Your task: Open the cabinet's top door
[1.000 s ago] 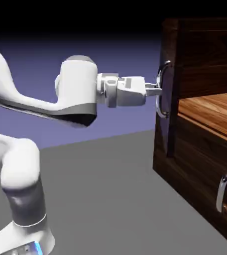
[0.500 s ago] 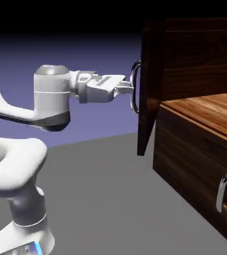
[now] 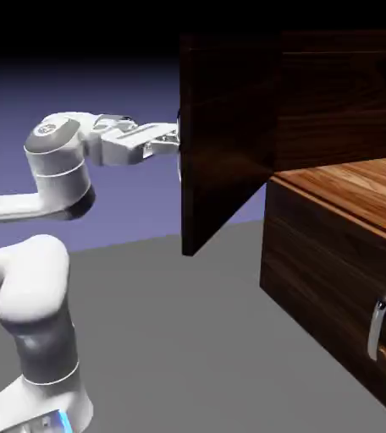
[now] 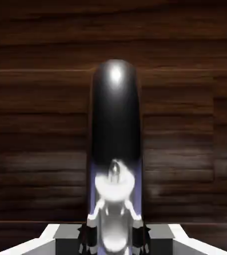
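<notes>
One cabinet, two panels: gripper clamps the swung-out top door's handle; lower panel shut.

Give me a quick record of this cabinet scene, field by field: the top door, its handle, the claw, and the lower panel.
top door: the cabinet's upper panel stands swung well out from the front, only partly open
door handle: silver bar, fills the middle of the hand view; mostly hidden behind the door edge in the exterior view
claw: shut on the door handle, reaching level toward the door
lower panel: closed, its silver handle untouched
inside: lighter orange-brown wood surface showing
</notes>
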### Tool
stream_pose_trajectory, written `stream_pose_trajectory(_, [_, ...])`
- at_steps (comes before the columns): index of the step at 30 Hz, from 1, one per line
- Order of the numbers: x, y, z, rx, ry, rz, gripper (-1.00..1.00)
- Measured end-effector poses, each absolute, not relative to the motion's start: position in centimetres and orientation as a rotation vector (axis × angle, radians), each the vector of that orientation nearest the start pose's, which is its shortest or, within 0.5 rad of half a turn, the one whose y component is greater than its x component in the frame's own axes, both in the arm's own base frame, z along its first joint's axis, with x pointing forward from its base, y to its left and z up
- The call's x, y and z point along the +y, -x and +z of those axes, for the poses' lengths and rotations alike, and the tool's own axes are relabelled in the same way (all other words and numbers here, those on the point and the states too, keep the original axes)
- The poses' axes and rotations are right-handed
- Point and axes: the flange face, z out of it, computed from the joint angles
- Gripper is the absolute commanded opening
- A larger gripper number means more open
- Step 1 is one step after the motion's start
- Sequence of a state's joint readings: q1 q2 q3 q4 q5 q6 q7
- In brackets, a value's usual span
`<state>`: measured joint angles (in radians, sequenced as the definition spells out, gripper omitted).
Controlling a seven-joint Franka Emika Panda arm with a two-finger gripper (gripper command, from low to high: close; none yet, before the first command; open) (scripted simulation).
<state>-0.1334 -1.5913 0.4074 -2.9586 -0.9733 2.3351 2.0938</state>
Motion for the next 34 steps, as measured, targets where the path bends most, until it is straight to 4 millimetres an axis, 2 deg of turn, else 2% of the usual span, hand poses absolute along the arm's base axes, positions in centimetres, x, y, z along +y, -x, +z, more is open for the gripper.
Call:
stream_pose_trajectory(7, [12.2,-16.5,57.1,1.790,1.478,-2.311,-1.00])
stream_pose_trajectory(16, [22.6,-14.4,57.1,2.034,1.353,-2.394,-1.00])
stream_pose_trajectory(25, [31.8,-14.3,57.1,2.249,1.221,-2.453,-1.00])
stream_pose_trajectory(34, [39.4,-15.5,57.1,2.432,1.093,-2.491,-1.00])
